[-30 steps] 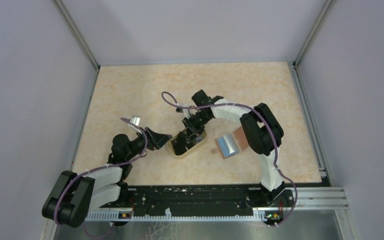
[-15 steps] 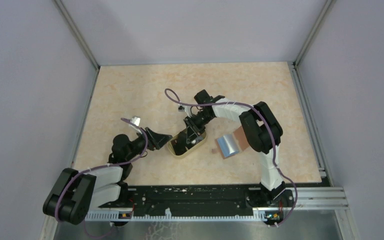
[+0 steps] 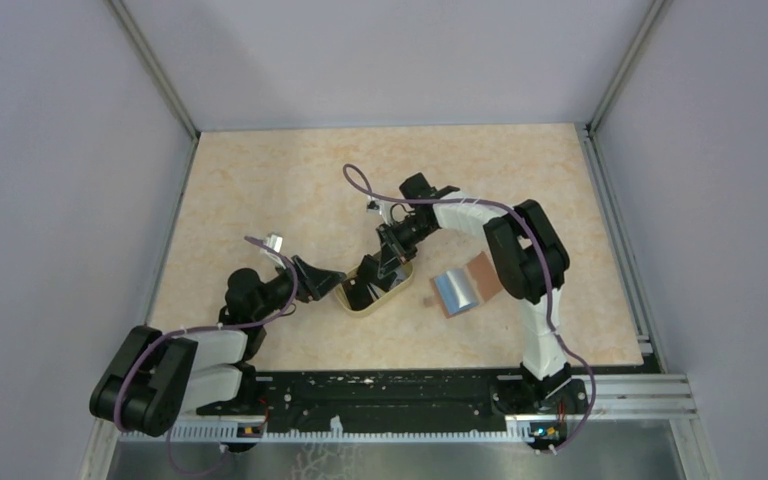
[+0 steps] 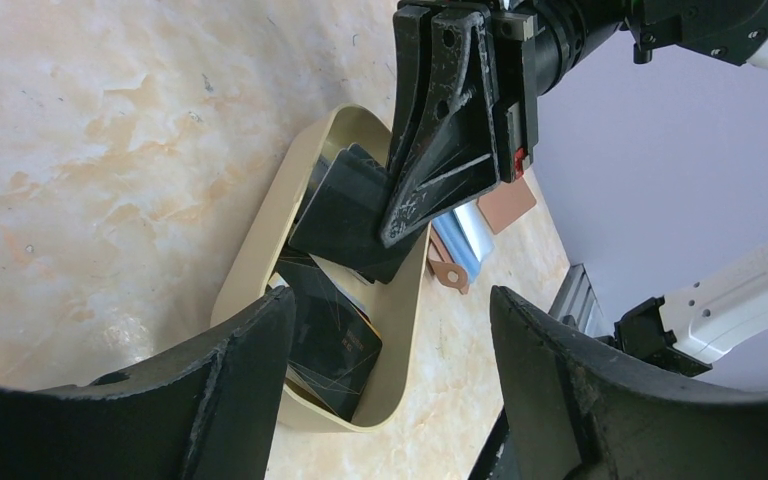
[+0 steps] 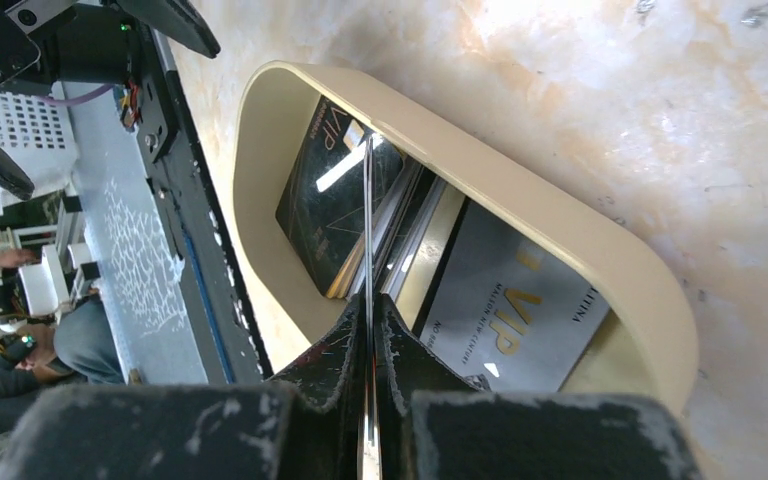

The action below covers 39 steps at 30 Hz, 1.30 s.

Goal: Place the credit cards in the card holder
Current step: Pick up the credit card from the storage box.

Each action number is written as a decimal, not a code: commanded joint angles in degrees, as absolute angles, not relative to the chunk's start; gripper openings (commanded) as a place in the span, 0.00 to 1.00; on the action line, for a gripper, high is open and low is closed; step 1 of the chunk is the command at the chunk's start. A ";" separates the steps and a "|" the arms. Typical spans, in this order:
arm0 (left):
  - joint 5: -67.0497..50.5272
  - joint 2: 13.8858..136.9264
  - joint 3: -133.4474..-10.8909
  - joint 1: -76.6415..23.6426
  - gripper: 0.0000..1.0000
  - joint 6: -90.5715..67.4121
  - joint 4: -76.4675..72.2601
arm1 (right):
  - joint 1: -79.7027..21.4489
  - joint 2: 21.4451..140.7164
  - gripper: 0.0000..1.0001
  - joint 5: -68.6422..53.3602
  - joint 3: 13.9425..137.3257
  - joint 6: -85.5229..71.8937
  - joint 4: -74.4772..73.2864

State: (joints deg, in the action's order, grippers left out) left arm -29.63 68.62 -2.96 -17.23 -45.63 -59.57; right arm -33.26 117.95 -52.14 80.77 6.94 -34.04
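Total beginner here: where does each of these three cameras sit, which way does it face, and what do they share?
Top external: above and behind the arms, looking down at the table; both whole arms show.
Left wrist: on the left arm, facing the dish; its open left gripper frames the bottom.
Right wrist: on the right arm, looking into the dish past the right gripper, shut on a card.
Shared: all see the dish; left wrist also sees the right gripper.
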 commanded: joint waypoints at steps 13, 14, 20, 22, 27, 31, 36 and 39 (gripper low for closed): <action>-30.84 69.36 -2.92 -17.05 0.77 -45.96 -62.40 | -32.18 117.88 0.13 -56.89 82.52 6.77 -33.47; -30.91 69.35 -2.90 -17.05 0.77 -45.91 -62.42 | -32.17 118.20 0.13 -56.83 82.60 6.77 -33.55; -30.85 69.18 -2.86 -17.05 0.76 -45.90 -62.40 | -31.52 118.29 0.14 -58.28 82.80 6.38 -33.73; -30.85 69.25 -2.89 -17.05 0.76 -45.89 -62.45 | -30.99 117.87 0.15 -58.89 82.71 6.08 -33.43; -31.07 69.56 -3.03 -17.03 0.76 -45.92 -62.48 | -30.24 117.62 0.15 -59.54 82.40 5.63 -33.17; -31.03 69.54 -3.00 -17.05 0.76 -45.95 -62.49 | -30.15 117.95 0.15 -59.52 82.36 5.63 -33.23; -31.19 69.70 -3.09 -17.05 0.76 -45.86 -62.49 | -29.64 117.98 0.15 -59.30 82.35 5.63 -33.33; -31.22 69.78 -3.17 -17.05 0.76 -45.81 -62.49 | -28.98 117.71 0.10 -58.97 82.27 5.69 -33.28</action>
State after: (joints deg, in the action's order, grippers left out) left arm -30.17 69.34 -2.96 -17.23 -45.65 -60.07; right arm -29.85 117.95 -57.36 80.77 5.72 -33.95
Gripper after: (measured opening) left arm 0.761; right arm 0.138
